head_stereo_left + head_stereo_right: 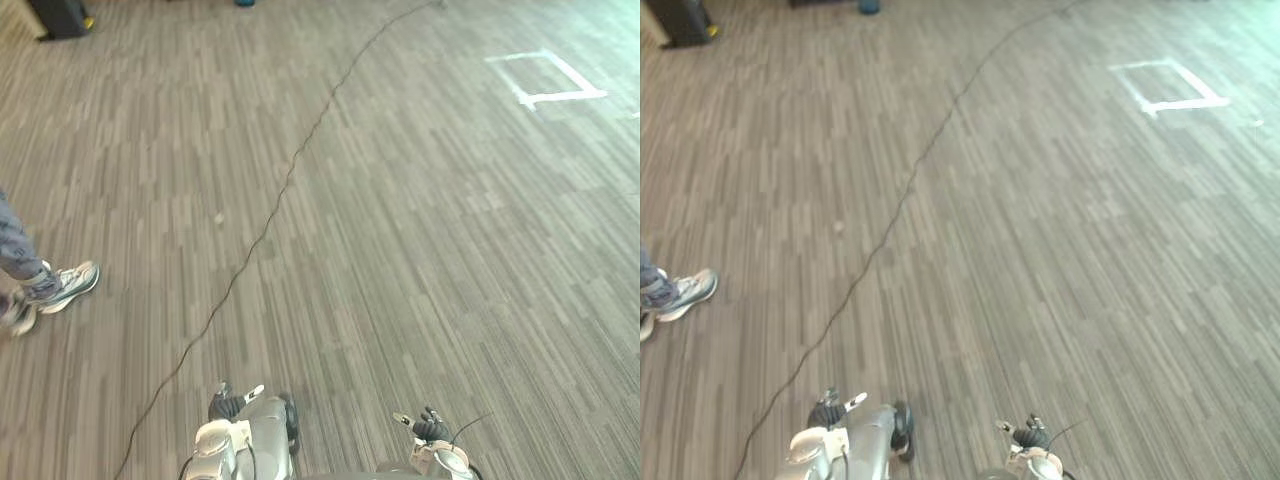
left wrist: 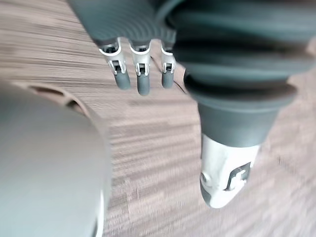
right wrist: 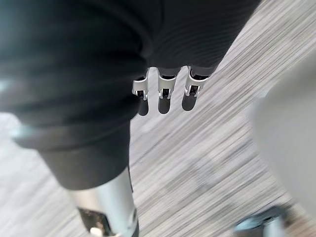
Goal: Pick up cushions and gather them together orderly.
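Judgement: left robot hand [image 2: 142, 81] and right robot hand [image 3: 164, 101] hang slack-fingered, empty, over near floor [image 1: 400, 250]; scan for cushions before reaching.

Head stereo overlooking shared floor [image 1: 420, 250], wrist cameras close-up

Person's shoes [image 1: 55, 288] on the floor [image 1: 420, 230] at the far left, mid-depth. Tape square [image 1: 548, 78] on the floor well ahead, to the right. Bulky object [image 1: 60, 17] in the far left corner, with a small round thing [image 1: 244, 3] at the far edge to its right. Left hand [image 1: 228, 403] and right hand [image 1: 425, 427] at the near edge, apart, above the floor.
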Motion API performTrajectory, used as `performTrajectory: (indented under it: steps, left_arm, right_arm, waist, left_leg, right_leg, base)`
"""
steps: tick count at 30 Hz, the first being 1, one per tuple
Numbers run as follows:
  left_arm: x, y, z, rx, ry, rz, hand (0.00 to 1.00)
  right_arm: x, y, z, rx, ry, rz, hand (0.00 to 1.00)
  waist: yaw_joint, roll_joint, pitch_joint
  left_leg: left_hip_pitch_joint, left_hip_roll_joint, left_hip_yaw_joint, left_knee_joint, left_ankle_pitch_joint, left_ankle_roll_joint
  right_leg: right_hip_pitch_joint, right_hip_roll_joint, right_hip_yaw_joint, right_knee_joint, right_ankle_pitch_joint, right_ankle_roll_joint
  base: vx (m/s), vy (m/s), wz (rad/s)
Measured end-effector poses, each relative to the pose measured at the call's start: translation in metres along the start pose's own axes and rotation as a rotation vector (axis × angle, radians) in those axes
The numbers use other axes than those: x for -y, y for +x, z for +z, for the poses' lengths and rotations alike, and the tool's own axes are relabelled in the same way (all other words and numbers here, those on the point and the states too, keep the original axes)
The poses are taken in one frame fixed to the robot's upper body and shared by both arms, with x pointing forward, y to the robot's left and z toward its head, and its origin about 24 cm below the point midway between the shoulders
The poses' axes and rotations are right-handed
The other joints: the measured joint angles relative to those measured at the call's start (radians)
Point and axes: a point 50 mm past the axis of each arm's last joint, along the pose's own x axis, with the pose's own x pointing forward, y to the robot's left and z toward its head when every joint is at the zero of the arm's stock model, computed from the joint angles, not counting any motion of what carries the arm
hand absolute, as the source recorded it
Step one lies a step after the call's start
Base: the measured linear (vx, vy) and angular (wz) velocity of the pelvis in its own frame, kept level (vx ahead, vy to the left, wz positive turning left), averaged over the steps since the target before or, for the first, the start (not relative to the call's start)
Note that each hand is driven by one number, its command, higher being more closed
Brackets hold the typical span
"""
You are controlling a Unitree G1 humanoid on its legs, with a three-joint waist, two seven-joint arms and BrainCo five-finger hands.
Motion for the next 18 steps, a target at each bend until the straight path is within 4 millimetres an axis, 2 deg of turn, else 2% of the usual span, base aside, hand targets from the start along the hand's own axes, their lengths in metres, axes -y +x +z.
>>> performTrajectory:
  steps: [2,3,4,5,6,7,8,9,10,11,12,13,14,15,16,17,18]
  left_arm:
    - [0.003,-0.001,-0.002,-0.006,0.021,-0.017,0.00]
    - [0.006,0.000,-0.002,-0.007,0.037,-0.033,0.00]
    - [0.008,0.000,-0.001,-0.008,0.048,-0.041,0.00]
    - [0.011,0.001,0.000,-0.013,0.052,-0.053,0.00]
    - [0.013,0.002,0.000,-0.013,0.052,-0.056,0.00]
    - [0.013,0.002,0.001,-0.015,0.053,-0.057,0.00]
    - [0.013,0.003,0.000,-0.024,0.058,-0.056,0.00]
    - [0.012,0.003,-0.002,-0.037,0.060,-0.053,0.00]
    - [0.012,0.003,-0.004,-0.044,0.058,-0.051,0.00]
    - [0.020,0.004,0.001,-0.031,0.075,-0.072,0.00]
    - [0.024,0.004,0.005,-0.017,0.043,-0.071,0.00]
    - [0.024,0.004,0.005,-0.016,0.024,-0.065,0.00]
    - [0.024,0.003,0.007,0.007,-0.008,-0.056,0.00]
    - [0.025,0.001,0.007,0.019,-0.022,-0.055,0.00]
    - [0.025,0.000,0.005,0.017,-0.032,-0.052,0.00]
    - [0.025,-0.001,0.004,0.016,-0.038,-0.049,0.00]
    - [0.023,-0.003,0.005,0.031,-0.045,-0.046,0.00]
  right_arm:
    - [-0.002,0.000,0.007,0.036,-0.009,0.012,0.00]
    - [-0.003,0.000,0.010,0.050,-0.010,0.014,0.00]
    - [-0.003,0.001,0.012,0.057,-0.010,0.014,0.00]
    - [0.001,0.003,0.016,0.063,-0.019,0.008,0.00]
    - [0.005,0.004,0.015,0.047,-0.035,0.002,0.00]
    - [0.007,0.004,0.013,0.036,-0.041,-0.002,0.00]
    - [0.012,0.004,0.011,0.029,-0.037,-0.014,0.00]
    - [0.015,0.004,0.012,0.032,-0.036,-0.020,0.00]
    - [0.018,0.005,0.015,0.041,-0.034,-0.025,0.00]
    - [0.023,0.005,0.019,0.056,-0.037,-0.036,0.00]
    - [0.024,0.005,0.020,0.060,-0.020,-0.043,0.00]
    - [0.022,0.004,0.018,0.055,-0.016,-0.038,0.00]
    - [0.018,0.003,0.014,0.050,-0.015,-0.030,0.00]
    - [0.015,0.003,0.016,0.053,-0.032,-0.018,0.00]
    - [0.007,0.003,0.014,0.050,-0.042,0.006,0.00]
    - [0.003,0.002,0.014,0.050,-0.047,0.019,0.00]
    - [-0.004,0.002,0.013,0.046,-0.054,0.040,0.00]
  waist:
    - [-0.008,0.000,0.001]
    - [-0.025,-0.001,0.000]
    - [-0.034,-0.002,0.001]
    - [-0.044,0.003,0.001]
    - [-0.049,0.012,-0.002]
    - [-0.051,0.014,-0.003]
    - [-0.060,0.012,-0.005]
    - [-0.063,0.012,-0.007]
    - [-0.065,0.048,-0.007]
    - [-0.073,0.074,-0.005]
    - [-0.084,0.083,0.004]
    - [-0.088,0.089,0.005]
    - [-0.088,0.103,0.005]
    - [-0.079,0.100,0.009]
    - [-0.054,0.092,0.012]
    - [-0.047,0.085,0.013]
    - [-0.039,0.080,0.013]
  left_leg:
    - [0.121,0.012,0.063,-0.068,-0.031,-0.030]
    - [0.179,0.015,0.093,-0.104,-0.040,-0.056]
    - [0.202,0.014,0.107,-0.123,-0.043,-0.066]
    - [0.272,0.010,0.161,-0.197,-0.040,-0.090]
    - [0.319,0.005,0.193,-0.257,-0.029,-0.111]
    - [0.340,-0.001,0.198,-0.279,-0.024,-0.120]
    - [0.402,-0.014,0.206,-0.324,-0.017,-0.139]
    - [0.433,-0.010,0.202,-0.325,-0.019,-0.153]
    - [0.459,0.011,0.202,-0.310,-0.006,-0.176]
    - [0.444,0.062,0.177,-0.183,0.062,-0.245]
    - [0.396,0.114,0.119,0.035,0.181,-0.196]
    - [0.357,0.144,0.085,0.151,0.261,-0.172]
    - [0.227,0.209,0.011,0.498,0.300,-0.127]
    - [0.155,0.220,-0.014,0.655,0.278,-0.130]
    - [0.065,0.225,-0.032,0.754,0.229,-0.119]
    - [0.019,0.225,-0.033,0.763,0.210,-0.108]
    - [-0.083,0.227,-0.040,0.709,0.176,-0.079]
  right_leg:
    - [-0.107,0.001,-0.110,-0.035,-0.055,-0.022]
    - [-0.168,0.002,-0.199,-0.126,-0.069,-0.028]
    - [-0.190,0.003,-0.238,-0.179,-0.069,-0.028]
    - [-0.247,0.034,-0.349,-0.399,-0.045,-0.043]
    - [-0.264,0.070,-0.424,-0.569,0.007,-0.055]
    - [-0.268,0.089,-0.452,-0.635,0.033,-0.064]
    - [-0.271,0.152,-0.510,-0.796,0.121,-0.110]
    - [-0.260,0.183,-0.478,-0.822,0.212,-0.237]
    - [-0.260,0.202,-0.479,-0.770,0.204,-0.309]
    - [-0.256,0.199,-0.466,-0.666,0.107,-0.310]
    - [-0.195,0.207,-0.453,-0.636,0.046,-0.288]
    - [-0.164,0.215,-0.444,-0.638,0.028,-0.275]
    - [-0.072,0.250,-0.409,-0.655,-0.014,-0.254]
    - [-0.020,0.276,-0.362,-0.672,-0.031,-0.248]
    - [0.052,0.296,-0.306,-0.703,-0.048,-0.241]
    - [0.086,0.304,-0.276,-0.722,-0.058,-0.235]
    - [0.153,0.317,-0.221,-0.769,-0.072,-0.216]
  base:
    - [0.56,0.079,-0.92]
    - [0.39,0.047,-0.59]
    - [0.62,0.062,-0.77]
    - [0.58,0.051,-0.78]
    - [0.58,0.051,-0.76]
    - [0.72,0.034,-0.60]
    - [0.62,0.003,-0.48]
    - [0.93,0.008,-0.62]
    - [0.76,-0.011,-0.52]
    - [0.90,-0.049,-0.45]
    - [0.73,-0.079,-0.26]
    - [0.65,-0.095,-0.28]
    - [0.59,-0.052,-0.59]
    - [0.68,-0.009,-1.18]
    - [0.58,0.021,-1.28]
    - [0.58,0.046,-1.45]
    - [0.55,0.077,-1.19]
